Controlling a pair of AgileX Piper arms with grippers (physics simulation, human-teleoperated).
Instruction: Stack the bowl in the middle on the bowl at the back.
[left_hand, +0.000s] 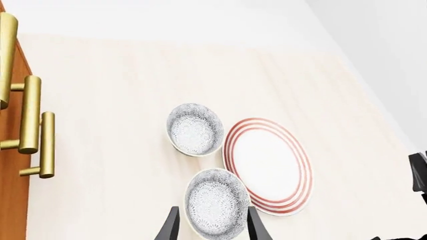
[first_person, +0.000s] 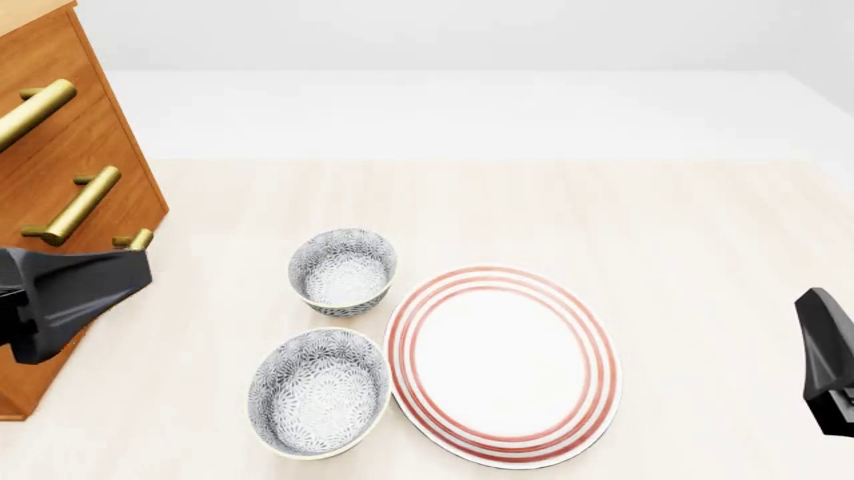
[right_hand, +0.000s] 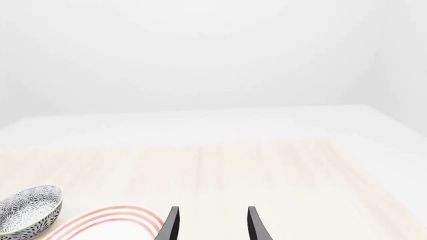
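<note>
The bowl in the middle (first_person: 320, 392) is grey-and-white floral with a cream rim and stands upright near the table's front; it also shows in the left wrist view (left_hand: 217, 202). The bowl at the back (first_person: 343, 270) looks the same and stands just behind it, apart from it (left_hand: 195, 129) (right_hand: 30, 210). My left gripper (left_hand: 213, 227) is open and holds nothing. Its dark body (first_person: 67, 290) hangs left of both bowls, touching neither. My right gripper (right_hand: 212, 225) is open and holds nothing, far to the right (first_person: 827, 360).
A large white plate with red rings (first_person: 503, 365) lies flat just right of the bowls (left_hand: 268, 165). A wooden drawer cabinet with brass handles (first_person: 74, 205) stands at the table's left edge, close behind the left arm. Pale wood tabletop (first_person: 667, 220) stretches back and right.
</note>
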